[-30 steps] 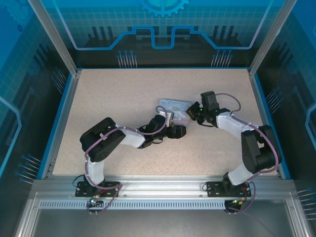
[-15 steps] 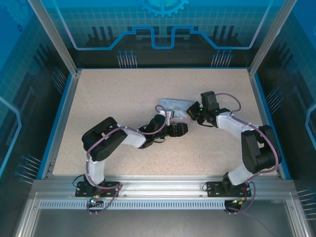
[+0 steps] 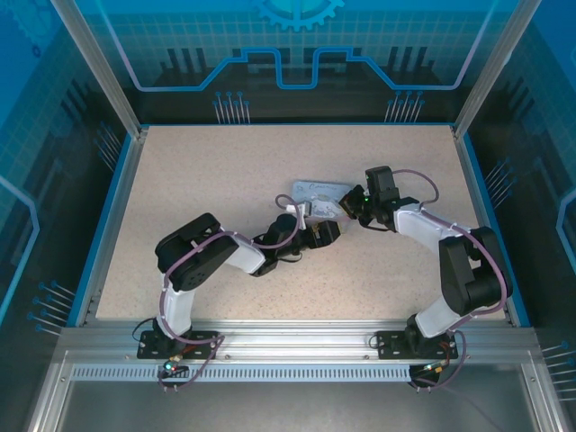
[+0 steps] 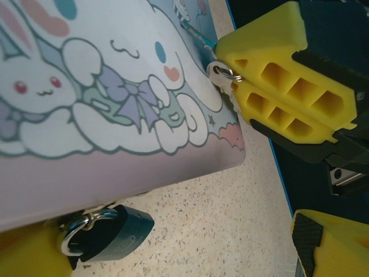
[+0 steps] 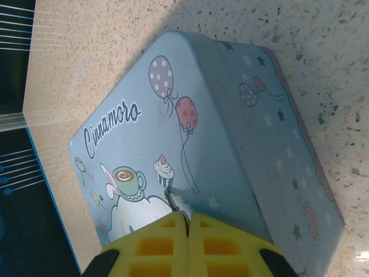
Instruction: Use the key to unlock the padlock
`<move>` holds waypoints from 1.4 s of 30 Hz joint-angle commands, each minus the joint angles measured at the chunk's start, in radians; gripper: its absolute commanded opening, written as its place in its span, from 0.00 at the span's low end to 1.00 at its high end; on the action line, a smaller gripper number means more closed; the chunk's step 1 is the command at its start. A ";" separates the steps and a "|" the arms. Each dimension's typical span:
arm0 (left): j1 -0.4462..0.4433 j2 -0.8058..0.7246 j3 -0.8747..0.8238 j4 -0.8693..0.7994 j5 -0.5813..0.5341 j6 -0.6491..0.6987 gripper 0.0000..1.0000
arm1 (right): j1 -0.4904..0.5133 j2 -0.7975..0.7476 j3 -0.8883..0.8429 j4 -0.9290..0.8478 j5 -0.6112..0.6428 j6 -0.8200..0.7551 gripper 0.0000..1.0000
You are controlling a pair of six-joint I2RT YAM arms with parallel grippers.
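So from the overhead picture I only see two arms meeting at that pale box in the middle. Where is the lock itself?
Observer: The left wrist camera shows the padlock, dark teal, hooked by its silver shackle to the lower edge of the tin.
Operator: And the key?
Observer: The right tool is shut on the key. Its thin blade pokes out toward the tin's printed face.
Operator: Is the other tool holding the lock?
Observer: No. The left tool stands open, with one yellow finger right by the shackle and the other far off to the side.
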 commanded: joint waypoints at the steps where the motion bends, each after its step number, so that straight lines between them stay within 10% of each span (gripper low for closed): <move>1: -0.017 0.011 -0.019 0.089 -0.038 -0.035 0.88 | 0.008 0.032 -0.002 -0.048 0.006 -0.001 0.00; 24: -0.099 0.053 -0.027 0.064 -0.312 -0.215 0.70 | 0.002 0.030 -0.012 -0.048 0.001 -0.005 0.00; 42: -0.176 0.031 0.062 -0.255 -0.540 -0.272 0.54 | -0.001 0.035 -0.012 -0.043 -0.012 -0.004 0.00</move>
